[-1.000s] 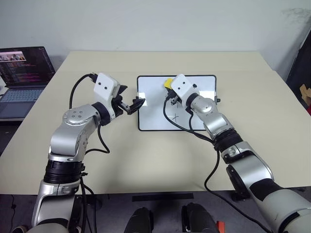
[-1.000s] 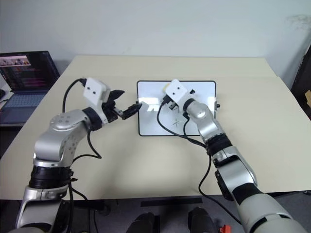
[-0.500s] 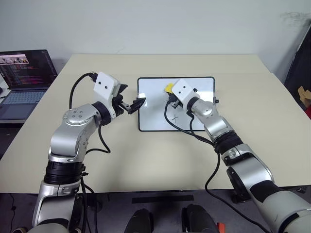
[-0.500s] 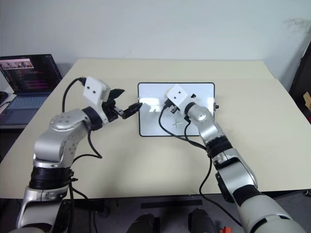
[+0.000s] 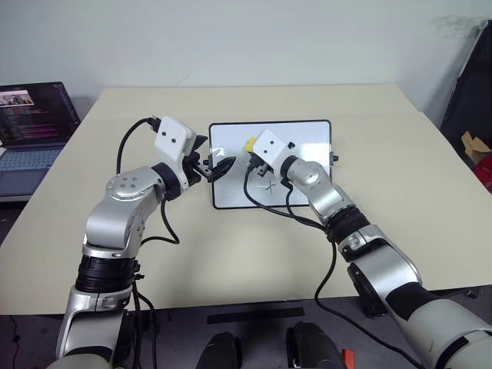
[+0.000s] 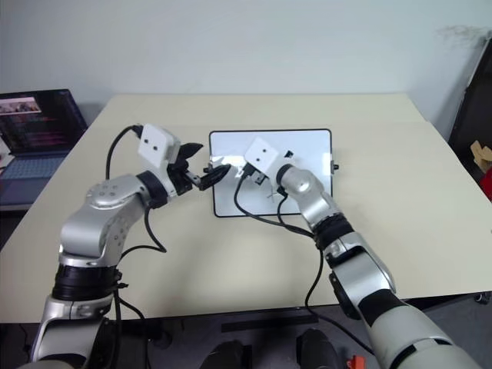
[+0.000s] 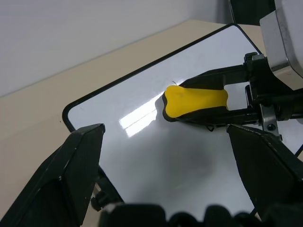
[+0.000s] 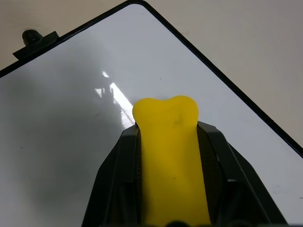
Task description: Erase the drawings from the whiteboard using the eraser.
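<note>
Left eye view, whiteboard: the whiteboard [image 5: 270, 163] lay flat on the beige table [image 5: 384, 169], mid-table.
Left eye view, eraser: the yellow eraser [image 5: 250, 144] sat over the board's upper middle, clamped in the right pincer [image 5: 251, 151].
Left eye view, drawings: one thin "x" mark [image 5: 267, 187] showed on the board, just below the right pincer; other marks could not be made out.
Left eye view, left pincer: the left pincer [image 5: 217, 167] hung at the board's left edge, fingers spread apart, holding nothing.
Left eye view, laptop: a laptop [image 5: 32, 131] stood open at the table's far left, well apart from the board.
Left wrist view: the left pincer's two black fingers [image 7: 71, 170] stood wide apart over the board; between them the eraser showed, gripped by the other pincer, dark underside toward the glossy surface.
Right wrist view: the right pincer's fingers [image 8: 116, 184] were closed on both sides of the eraser, which pointed across the board toward a rounded corner; a small black knob [image 8: 31, 37] sat on the frame.
</note>
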Controlling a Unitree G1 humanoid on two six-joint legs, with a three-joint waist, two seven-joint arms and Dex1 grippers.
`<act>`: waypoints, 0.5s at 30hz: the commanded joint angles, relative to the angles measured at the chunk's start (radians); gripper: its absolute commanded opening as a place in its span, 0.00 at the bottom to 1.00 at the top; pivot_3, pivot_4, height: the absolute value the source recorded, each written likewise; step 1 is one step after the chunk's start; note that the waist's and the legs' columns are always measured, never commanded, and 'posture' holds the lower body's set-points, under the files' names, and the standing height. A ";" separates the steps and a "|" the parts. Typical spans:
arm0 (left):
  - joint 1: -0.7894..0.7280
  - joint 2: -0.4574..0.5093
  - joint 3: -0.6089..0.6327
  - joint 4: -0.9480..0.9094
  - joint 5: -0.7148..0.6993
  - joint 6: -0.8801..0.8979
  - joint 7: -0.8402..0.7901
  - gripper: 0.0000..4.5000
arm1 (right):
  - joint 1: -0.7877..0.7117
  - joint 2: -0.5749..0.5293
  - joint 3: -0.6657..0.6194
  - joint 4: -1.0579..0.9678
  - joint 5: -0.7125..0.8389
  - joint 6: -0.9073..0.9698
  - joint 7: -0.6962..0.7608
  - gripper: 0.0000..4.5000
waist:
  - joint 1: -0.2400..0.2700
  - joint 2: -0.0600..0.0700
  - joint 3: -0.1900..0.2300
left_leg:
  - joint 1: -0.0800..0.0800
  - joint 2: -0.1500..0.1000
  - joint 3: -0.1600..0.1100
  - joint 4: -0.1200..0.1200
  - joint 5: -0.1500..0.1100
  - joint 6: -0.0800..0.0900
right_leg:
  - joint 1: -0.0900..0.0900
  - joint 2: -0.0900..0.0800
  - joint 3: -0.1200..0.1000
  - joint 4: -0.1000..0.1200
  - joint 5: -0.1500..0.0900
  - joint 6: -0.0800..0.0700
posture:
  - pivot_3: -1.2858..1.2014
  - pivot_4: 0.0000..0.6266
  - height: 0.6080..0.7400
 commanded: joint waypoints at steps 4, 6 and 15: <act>-0.013 -0.004 0.008 -0.037 -0.004 -0.011 -0.005 1.00 | 0.047 -0.114 -0.063 0.056 0.005 0.057 -0.023 0.27 | 0.029 0.000 0.000 | 0.000 -0.002 -0.002 0.001 0.001 0.000 | 0.002 0.000 -0.001 -0.001 0.000 0.000 | 0.52 0.24 1.00; -0.016 -0.008 0.005 -0.035 -0.004 -0.012 -0.006 1.00 | 0.053 -0.130 -0.073 0.055 0.005 0.061 -0.028 0.27 | 0.032 0.000 0.000 | 0.000 -0.004 -0.005 0.001 0.001 0.001 | 0.004 0.000 -0.002 -0.002 0.000 0.001 | 0.52 0.24 1.00; -0.014 -0.014 0.002 -0.037 -0.005 -0.012 -0.009 1.00 | 0.080 -0.168 -0.097 0.020 0.018 0.082 -0.016 0.27 | 0.032 0.000 0.000 | 0.002 -0.005 -0.010 0.001 0.002 0.002 | 0.010 -0.001 -0.004 -0.004 0.000 0.001 | 0.52 0.24 1.00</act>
